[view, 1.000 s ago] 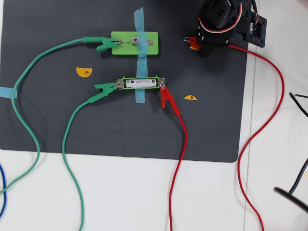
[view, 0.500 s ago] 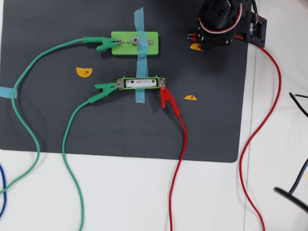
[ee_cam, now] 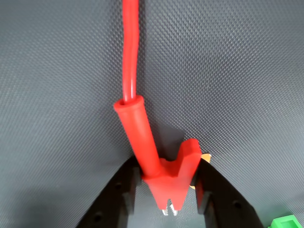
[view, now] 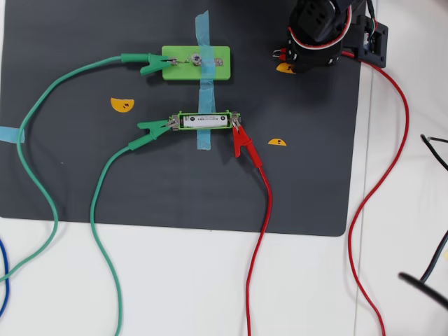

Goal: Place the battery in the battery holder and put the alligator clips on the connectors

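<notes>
Red rubber fills the wrist view: the tool (ee_cam: 167, 190) is clamped on a red clip (ee_cam: 164, 173), sleeve squeezed between both black fingers, metal teeth poking out at 6 o'clock, wire running off toward 12.

Overhead, the arm (view: 323, 31) sits at the mat's 1 o'clock corner, well apart from the bulb block (view: 196, 63). That block's left tab already wears a green clip (view: 150, 64); its right connector (view: 220, 61) is bare — my guess for where this clip goes. To do it well: keep the squeeze so the teeth stay parted, line them up with the tab, push on fully, then let go.

The holder (view: 204, 120) at mat centre has the battery (view: 205, 121) seated in its slot, a green clip at 9 o'clock, a red one at 3.
</notes>
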### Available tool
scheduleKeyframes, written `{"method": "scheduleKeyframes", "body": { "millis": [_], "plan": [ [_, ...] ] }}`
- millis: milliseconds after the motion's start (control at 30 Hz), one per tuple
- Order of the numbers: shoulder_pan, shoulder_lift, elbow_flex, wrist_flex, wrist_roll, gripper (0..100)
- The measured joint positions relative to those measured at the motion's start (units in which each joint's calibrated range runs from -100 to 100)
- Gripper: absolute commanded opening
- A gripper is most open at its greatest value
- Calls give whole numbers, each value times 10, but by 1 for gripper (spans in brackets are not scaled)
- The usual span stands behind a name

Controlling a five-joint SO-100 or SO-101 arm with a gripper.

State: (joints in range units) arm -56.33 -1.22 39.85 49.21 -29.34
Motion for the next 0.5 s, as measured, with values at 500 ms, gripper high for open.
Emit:
{"method": "scheduleKeyframes", "body": {
  "millis": [500],
  "plan": [
    [30,3,0,0,16,13]
  ]
}}
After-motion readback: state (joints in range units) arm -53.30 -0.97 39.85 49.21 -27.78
